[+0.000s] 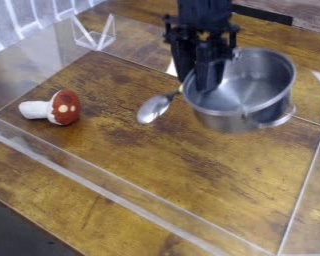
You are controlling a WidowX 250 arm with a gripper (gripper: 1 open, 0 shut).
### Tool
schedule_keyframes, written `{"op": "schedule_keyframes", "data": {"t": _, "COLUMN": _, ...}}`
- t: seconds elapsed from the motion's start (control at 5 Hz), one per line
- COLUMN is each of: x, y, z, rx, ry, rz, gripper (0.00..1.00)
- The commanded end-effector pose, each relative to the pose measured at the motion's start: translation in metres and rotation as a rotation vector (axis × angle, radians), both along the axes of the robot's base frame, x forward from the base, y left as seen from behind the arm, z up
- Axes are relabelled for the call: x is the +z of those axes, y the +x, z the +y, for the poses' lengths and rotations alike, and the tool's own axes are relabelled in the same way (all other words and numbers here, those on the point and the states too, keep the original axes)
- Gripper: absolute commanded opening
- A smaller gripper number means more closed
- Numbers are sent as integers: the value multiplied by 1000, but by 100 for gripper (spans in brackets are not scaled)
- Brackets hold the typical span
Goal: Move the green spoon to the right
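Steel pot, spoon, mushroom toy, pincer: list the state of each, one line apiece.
Steel pot: mouth open and facing up, uncovered, left rim against the pincer; whether it is off the table, cannot tell.
Spoon: bowl outside the pot on its left, handle rising to the pincer.
Mushroom toy: lying on its side, cap to the right.
Pincer: shut, at the spoon handle and pot rim.

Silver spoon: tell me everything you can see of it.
The spoon shows a shiny, metal-looking oval bowl, pointing down and toward the camera, left of the steel pot. Its neck runs up to the pot's left edge, by the dark gripper. The handle is mostly hidden there, so its grip and any contact with the pot can't be confirmed.
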State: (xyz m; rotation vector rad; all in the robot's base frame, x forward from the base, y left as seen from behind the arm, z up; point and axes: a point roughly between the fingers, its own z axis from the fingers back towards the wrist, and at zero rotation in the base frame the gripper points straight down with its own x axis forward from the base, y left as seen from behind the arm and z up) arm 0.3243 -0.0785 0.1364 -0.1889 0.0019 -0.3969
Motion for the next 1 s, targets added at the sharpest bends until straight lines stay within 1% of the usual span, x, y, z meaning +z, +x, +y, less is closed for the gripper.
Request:
{"op": "schedule_keyframes", "data": {"t": 0.0, "x": 19, "y": -20, "z": -21, "rx": -55, "ry": -6, "rz": -67, "gripper": 0}}
{"op": "schedule_keyframes", "data": {"t": 0.2, "x": 0, "y": -31, "z": -30, "rx": -156, "ry": 3, "rz": -42, "gripper": 0}}
{"op": "schedule_keyframes", "data": {"t": 0.4, "x": -16, "y": -28, "z": -38, "rx": -245, "ry": 7, "rz": -44, "gripper": 0}}
{"op": "schedule_keyframes", "data": {"t": 0.6, "x": -23, "y": -23, "z": -45, "rx": -300, "ry": 3, "rz": -44, "gripper": 0}}
{"op": "schedule_keyframes", "data": {"t": 0.8, "x": -30, "y": -20, "z": -51, "rx": -335, "ry": 0, "rz": -51, "gripper": 0}}
